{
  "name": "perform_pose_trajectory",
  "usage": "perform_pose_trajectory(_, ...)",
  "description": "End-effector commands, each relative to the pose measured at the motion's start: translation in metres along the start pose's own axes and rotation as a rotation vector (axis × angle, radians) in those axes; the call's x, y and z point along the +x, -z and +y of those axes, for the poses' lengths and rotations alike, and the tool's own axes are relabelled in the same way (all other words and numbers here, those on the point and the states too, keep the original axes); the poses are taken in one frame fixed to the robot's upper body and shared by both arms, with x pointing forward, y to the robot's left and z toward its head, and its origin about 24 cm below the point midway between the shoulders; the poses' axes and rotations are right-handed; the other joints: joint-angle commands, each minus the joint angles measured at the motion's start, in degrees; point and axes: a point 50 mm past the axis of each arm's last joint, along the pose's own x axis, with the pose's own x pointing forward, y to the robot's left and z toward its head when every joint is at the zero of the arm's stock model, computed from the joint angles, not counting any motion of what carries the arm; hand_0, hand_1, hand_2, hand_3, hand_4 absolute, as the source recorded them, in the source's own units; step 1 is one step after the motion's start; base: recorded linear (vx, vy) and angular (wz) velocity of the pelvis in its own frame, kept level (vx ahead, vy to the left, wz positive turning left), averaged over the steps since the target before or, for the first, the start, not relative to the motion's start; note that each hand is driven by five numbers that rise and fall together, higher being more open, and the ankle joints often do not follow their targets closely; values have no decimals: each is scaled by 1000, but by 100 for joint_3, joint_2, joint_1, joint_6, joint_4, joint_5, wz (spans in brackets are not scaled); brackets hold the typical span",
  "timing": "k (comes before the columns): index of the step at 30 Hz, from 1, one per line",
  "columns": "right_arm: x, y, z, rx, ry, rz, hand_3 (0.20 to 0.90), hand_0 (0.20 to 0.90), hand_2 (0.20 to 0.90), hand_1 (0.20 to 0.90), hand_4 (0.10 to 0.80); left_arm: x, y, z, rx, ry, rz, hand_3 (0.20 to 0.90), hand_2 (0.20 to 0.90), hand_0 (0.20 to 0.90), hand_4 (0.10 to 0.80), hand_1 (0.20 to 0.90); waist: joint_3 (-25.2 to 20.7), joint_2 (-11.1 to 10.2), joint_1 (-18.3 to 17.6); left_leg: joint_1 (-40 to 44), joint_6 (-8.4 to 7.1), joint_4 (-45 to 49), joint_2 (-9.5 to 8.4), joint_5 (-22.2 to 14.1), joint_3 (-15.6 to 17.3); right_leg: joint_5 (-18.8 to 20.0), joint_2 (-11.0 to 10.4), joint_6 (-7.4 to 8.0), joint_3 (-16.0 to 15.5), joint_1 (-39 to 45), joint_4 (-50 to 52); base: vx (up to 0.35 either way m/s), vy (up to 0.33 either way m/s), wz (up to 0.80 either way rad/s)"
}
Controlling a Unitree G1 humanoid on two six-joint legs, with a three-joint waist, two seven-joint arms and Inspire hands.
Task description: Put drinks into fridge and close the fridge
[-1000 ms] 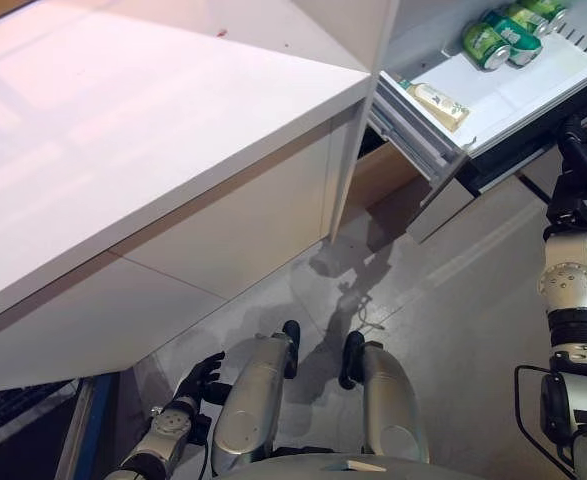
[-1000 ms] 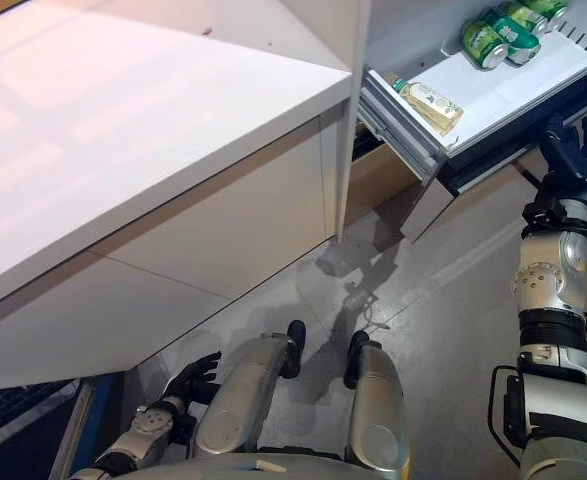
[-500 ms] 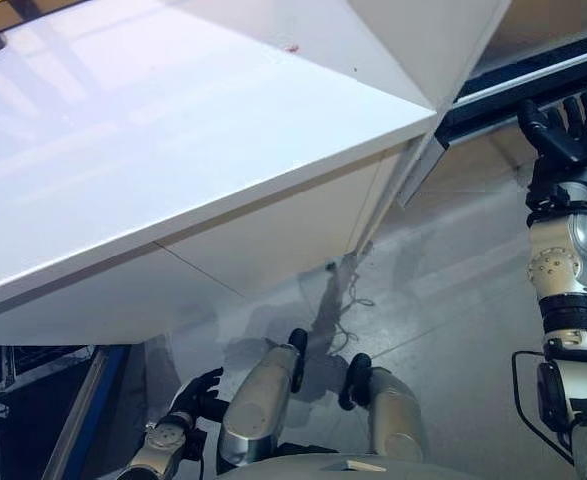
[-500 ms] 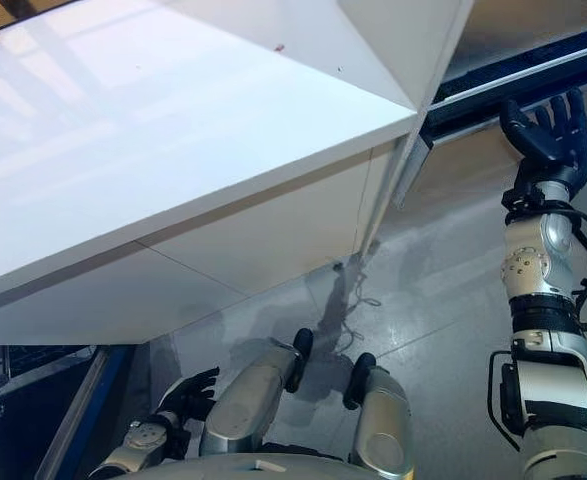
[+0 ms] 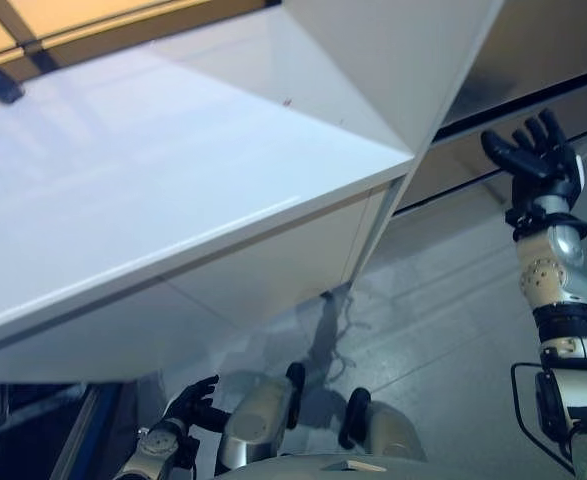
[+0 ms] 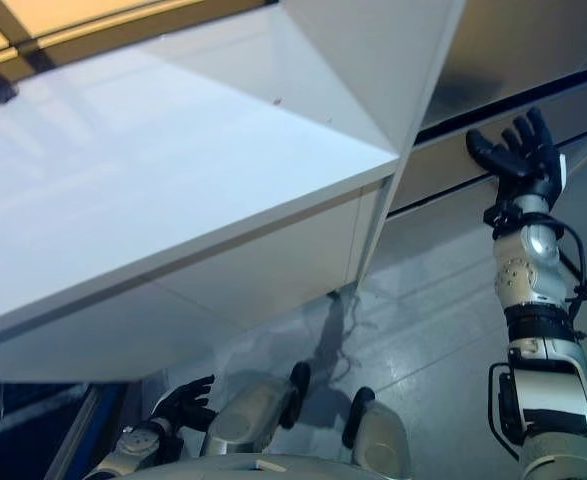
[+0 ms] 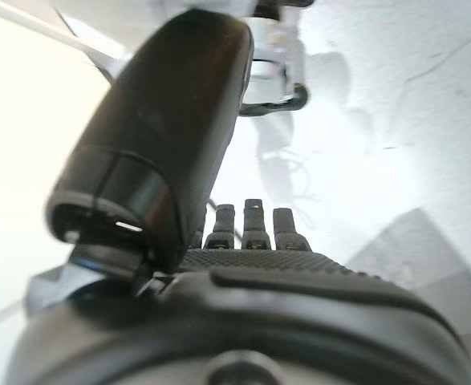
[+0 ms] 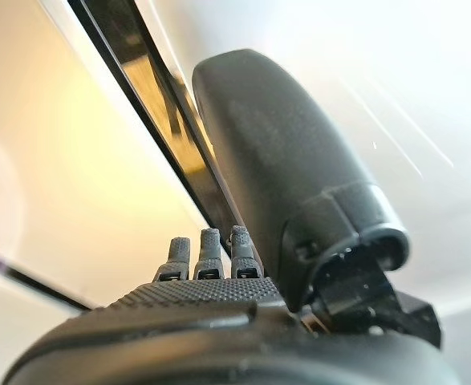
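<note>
The fridge drawer front (image 5: 451,166) at the upper right sits flush, with only thin dark seams (image 8: 139,80) above and below it. No drinks show in any view. My right hand (image 5: 533,160) is raised with straight, spread fingers (image 8: 209,250), open, at the drawer front's right part beside the seam. My left hand (image 5: 191,405) hangs low at the lower left with relaxed fingers (image 7: 251,224), open and holding nothing, above the grey floor.
A big white counter (image 5: 173,180) fills the left and middle, and its corner juts out next to the fridge. A brushed grey upper fridge panel (image 5: 548,40) lies above the drawer. Grey floor (image 5: 433,300) lies below the drawer.
A second ago the drawer stood pulled out with green cans and a bottle in it. Now it is shut and my right hand is moving near its front. The camera has tilted too.
</note>
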Motion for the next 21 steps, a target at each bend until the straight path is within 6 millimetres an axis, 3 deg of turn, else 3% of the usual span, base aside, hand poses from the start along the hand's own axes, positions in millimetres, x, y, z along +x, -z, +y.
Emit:
perform_pose_trajectory(1,2,-18,1,-25,-24,-90,900,900,900,900,800,-5,10,14,47,-38,19,900,900,900,800,900,-635,-154,-215,332,49,-498,93,-268,310,328,30,142,243,324,-524,-86,-83,-32)
perform_pose_trajectory(4,-11,10,-6,-18,-18,4,900,900,900,900,800,-5,10,14,26,-42,24,900,900,900,800,900,-777,-195,-334,441,-17,-761,160,-163,393,481,116,167,351,393,-862,-75,-72,-34)
perform_pose_trajectory(6,-28,41,-13,-48,-25,90,900,900,900,900,800,-4,10,12,10,-49,30,900,900,900,800,900,-905,-237,-428,519,-57,-974,213,-86,487,589,177,188,430,428,-1096,-93,-93,-39)
perform_pose_trajectory(7,-49,71,-26,-76,-21,195,900,900,900,900,800,-4,12,11,-16,-53,37,900,900,900,800,900,-1005,-267,-506,586,-86,-1154,258,-17,573,657,239,193,493,459,-1264,-133,-117,-40)
perform_pose_trajectory(8,-63,88,-34,-89,-19,263,900,900,900,900,800,-5,13,11,-36,-54,42,900,900,900,800,900,-1063,-285,-544,622,-98,-1241,281,17,618,683,269,195,527,478,-1339,-102,-87,-35)
perform_pose_trajectory(9,-66,92,-36,-89,-18,280,900,900,900,900,800,-5,14,11,-41,-54,43,900,900,900,800,900,-1078,-290,-550,632,-101,-1262,285,25,630,690,275,195,536,484,-1358,-103,-88,-31)
perform_pose_trajectory(10,-90,120,-47,-113,-8,398,900,900,900,900,800,-5,15,11,-88,-51,49,900,900,900,800,900,-1141,-324,-609,693,-113,-1365,315,58,688,714,321,189,578,523,-1447,-70,-59,-24)
perform_pose_trajectory(11,-90,120,-47,-113,-8,399,900,900,900,900,800,-5,16,11,-88,-51,49,900,900,900,800,900,-1142,-326,-608,698,-113,-1371,315,60,690,715,321,188,580,527,-1450,-110,-87,-28)
perform_pose_trajectory(13,-132,161,-68,-145,22,599,900,900,900,900,800,-5,17,11,-164,-20,64,900,900,900,800,900,-1214,-363,-650,781,-122,-1434,346,79,750,729,379,168,597,607,-1532,-120,-77,-19)
perform_pose_trajectory(14,-137,166,-70,-148,28,625,900,900,900,900,800,-5,17,12,-171,-14,64,900,900,900,800,900,-1220,-367,-652,792,-123,-1438,349,80,755,730,386,163,596,620,-1543,-122,-66,-16)
perform_pose_trajectory(19,-205,213,-86,-134,93,944,900,900,900,900,800,-4,22,5,-278,78,100,900,900,900,800,900,-1286,-376,-652,922,-141,-1486,363,76,745,763,453,133,589,773,-1695,-86,-36,-6)
perform_pose_trajectory(20,-208,215,-86,-132,94,964,900,900,900,900,800,-4,22,4,-285,85,104,900,900,900,800,900,-1288,-374,-653,931,-143,-1492,363,77,745,766,456,132,588,782,-1704,-76,-5,-1)
perform_pose_trajectory(21,-228,225,-88,-125,98,1054,900,900,900,900,800,-4,26,-1,-312,122,130,900,900,900,800,900,-1313,-352,-663,953,-147,-1524,364,91,739,774,474,126,590,807,-1738,-48,2,0)
